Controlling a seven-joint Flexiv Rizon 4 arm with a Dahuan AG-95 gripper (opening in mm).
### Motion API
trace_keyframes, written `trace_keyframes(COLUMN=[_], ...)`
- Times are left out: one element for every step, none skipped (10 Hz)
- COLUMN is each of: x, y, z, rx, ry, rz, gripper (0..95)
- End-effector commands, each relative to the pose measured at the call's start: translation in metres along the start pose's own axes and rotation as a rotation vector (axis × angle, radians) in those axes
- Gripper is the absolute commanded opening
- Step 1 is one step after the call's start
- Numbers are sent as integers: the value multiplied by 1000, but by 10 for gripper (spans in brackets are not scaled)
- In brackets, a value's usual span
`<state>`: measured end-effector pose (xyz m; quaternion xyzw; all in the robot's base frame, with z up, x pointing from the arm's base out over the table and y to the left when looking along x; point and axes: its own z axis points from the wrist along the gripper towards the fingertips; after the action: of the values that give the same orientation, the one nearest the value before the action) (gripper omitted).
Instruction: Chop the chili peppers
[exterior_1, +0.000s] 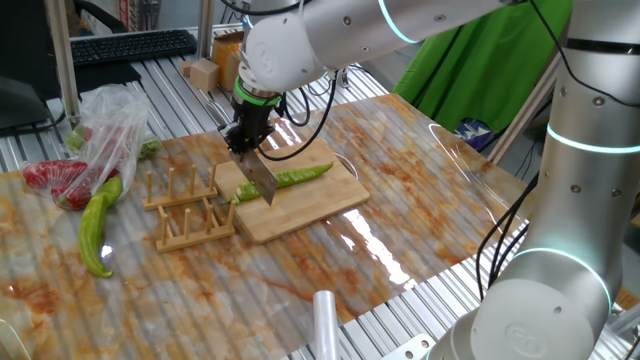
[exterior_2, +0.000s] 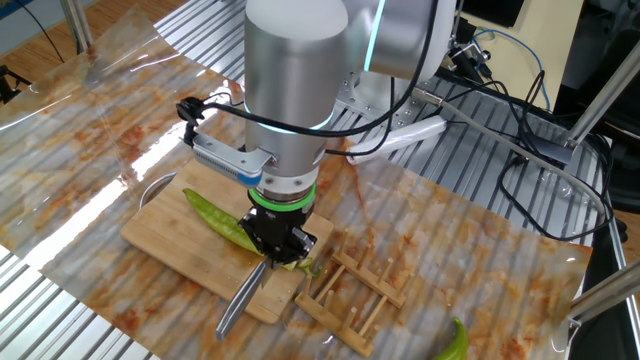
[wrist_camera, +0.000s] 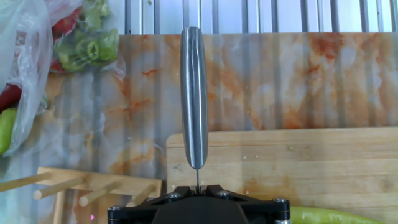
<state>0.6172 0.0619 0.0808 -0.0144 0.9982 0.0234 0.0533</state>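
Right now the cutting step is in hand: the gripper (exterior_1: 249, 138) has its fingers clamped on a knife (exterior_1: 259, 179), whose blade slants down over the stem end of the chili pepper (exterior_1: 290, 178). That pepper lies whole across the cutting board (exterior_1: 318, 206), with a wooden rack (exterior_1: 188, 208) just beside the board. By my reading, the next move calls for a straight press down through the pepper onto the board, then a shift along it

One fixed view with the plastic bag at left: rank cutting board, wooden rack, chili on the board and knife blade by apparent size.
1. Bamboo cutting board
2. Wooden peg rack
3. Green chili pepper
4. Steel knife blade, foreshortened, so its rank against the chili is unsure
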Motion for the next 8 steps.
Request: trace_keyframes(x=[-1, -2, -2, -2, -3, -2, -1, -1], y=[2, 3, 4, 4, 4, 4, 5, 6], z=[16, 26, 43, 54, 56, 55, 52, 51], rx=[8, 17, 22, 30, 30, 30, 21, 24], ry=[-7, -5, -21, -28, -31, -24, -33, -34], rz=[0, -6, -1, 0, 3, 8, 11, 16], gripper=[0, 0, 0, 0, 0, 0, 0, 0])
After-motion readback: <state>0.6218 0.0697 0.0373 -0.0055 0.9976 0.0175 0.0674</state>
